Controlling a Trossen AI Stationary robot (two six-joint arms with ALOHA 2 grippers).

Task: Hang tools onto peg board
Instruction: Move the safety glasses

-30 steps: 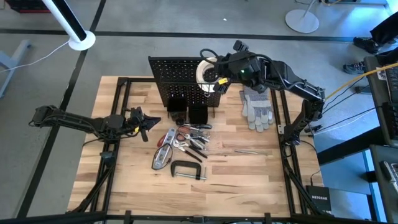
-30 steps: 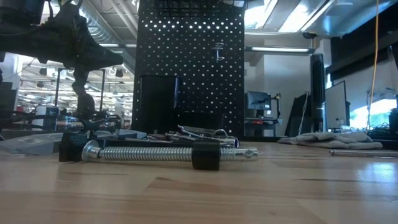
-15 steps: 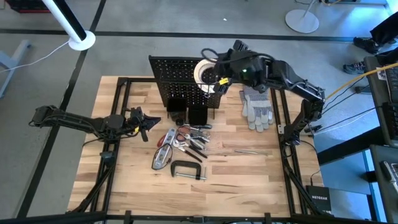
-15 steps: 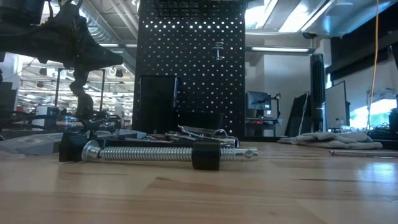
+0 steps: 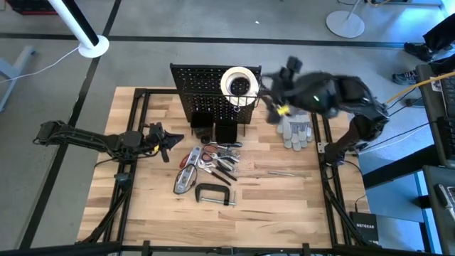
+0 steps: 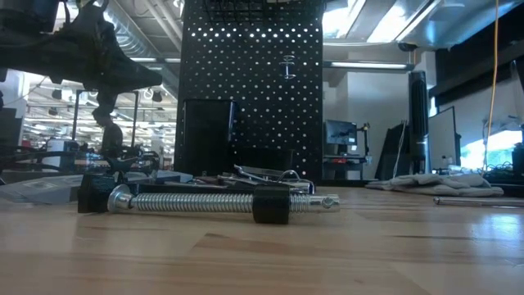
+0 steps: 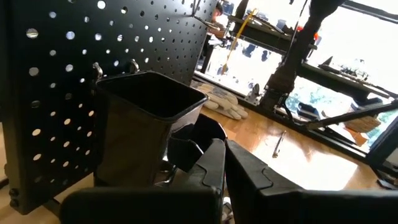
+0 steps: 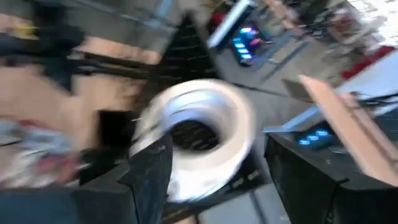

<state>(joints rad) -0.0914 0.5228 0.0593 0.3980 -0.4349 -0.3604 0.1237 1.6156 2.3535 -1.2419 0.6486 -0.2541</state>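
The white tape roll [image 5: 238, 83] [image 8: 199, 146] lies in the wire basket [image 5: 244, 107] on the right side of the black peg board [image 5: 206, 91] [image 6: 250, 90], its hole facing up. My right gripper [image 5: 272, 105] [image 8: 217, 186] hovers open just right of the roll, clear of it. A black C-clamp [image 5: 213, 194] [image 6: 205, 201], pliers [image 5: 219, 158], a red utility knife [image 5: 188, 158] and a silver tool [image 5: 183, 181] lie flat on the table in front of the board. My left gripper [image 5: 165, 142] [image 7: 224, 168] waits shut at the left, level, facing the board's bins [image 7: 149, 118].
Grey work gloves [image 5: 293, 122] lie on the table right of the board, under my right arm. A thin metal rod [image 5: 288, 172] lies on the wood right of the tool pile. Two black bins [image 5: 213, 126] hang at the board's foot.
My right gripper has let go of the tape roll and drawn back toward the table's right edge, rising a little. The roll stays in the wire basket, now fully uncovered in the high view.
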